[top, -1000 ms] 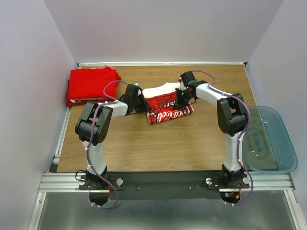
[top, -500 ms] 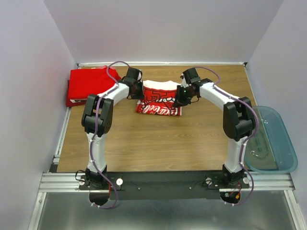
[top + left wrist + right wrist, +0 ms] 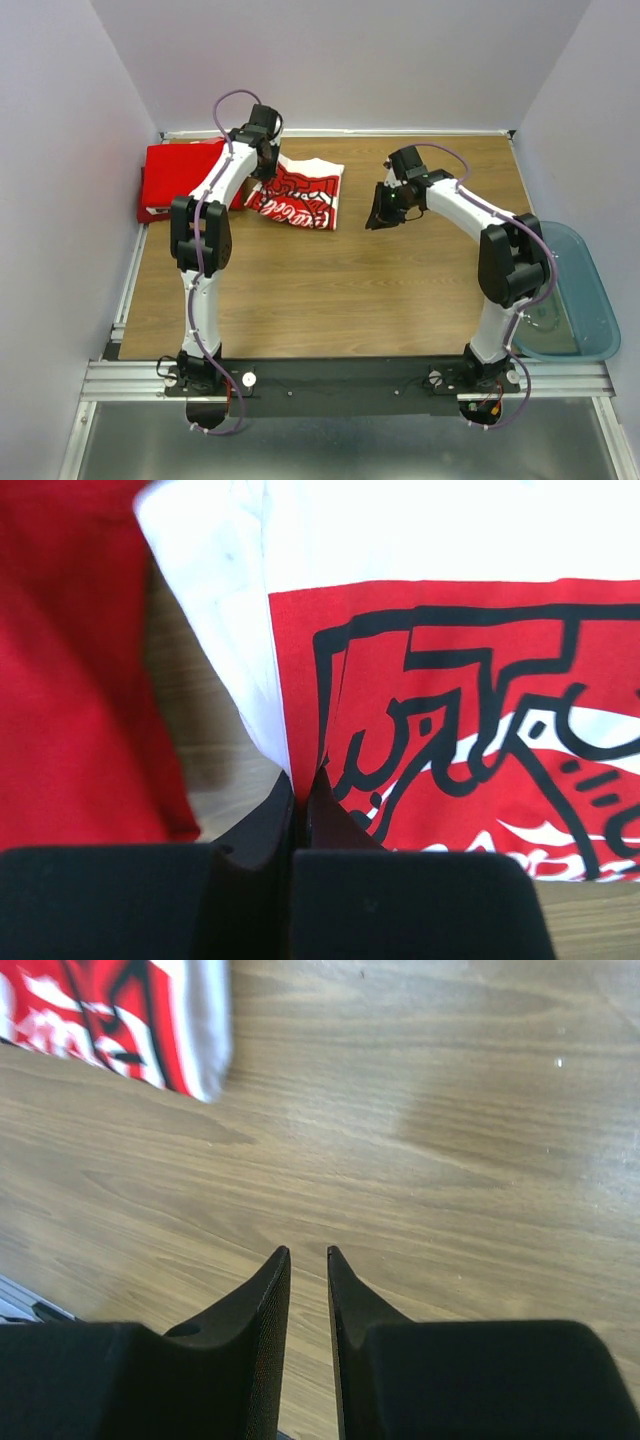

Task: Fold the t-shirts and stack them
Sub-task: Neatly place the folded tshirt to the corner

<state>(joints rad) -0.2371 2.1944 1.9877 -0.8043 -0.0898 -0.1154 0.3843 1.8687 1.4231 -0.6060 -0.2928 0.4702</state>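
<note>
Top external view, left to right: red tee (image 3: 185, 178) sits folded at the far-left corner of the counter (image 3: 330, 290). Just right of it is the left end effector (image 3: 262, 172), then the folded Coca-Cola tee (image 3: 300, 195), then bare wood, then the right end effector (image 3: 383, 210), and the blue tub (image 3: 560, 290) off the right edge. Left wrist view: the left end effector (image 3: 300, 790) is clamped tight on the left edge of the Coca-Cola tee (image 3: 450, 680), with cloth pinched between the jaws. The red tee (image 3: 70, 660) fills the left side, and a sliver of counter (image 3: 190, 720) shows between the two. Key relation is that the stack target lies directly left of the held edge, close by, so I judge the carry is short and leftward. The Coca-Cola tee sits skewed to the counter edge, its print band running roughly left-right, so it likely needs squaring over the red one. Right wrist view: the right end effector (image 3: 305, 1260) is cracked open a little and holds nothing, only wood below, with a corner of the Coca-Cola tee (image 3: 120, 1020) off to its upper left. The left arm is clearly the nearer one, and the right is well apart from both shirts.
</note>
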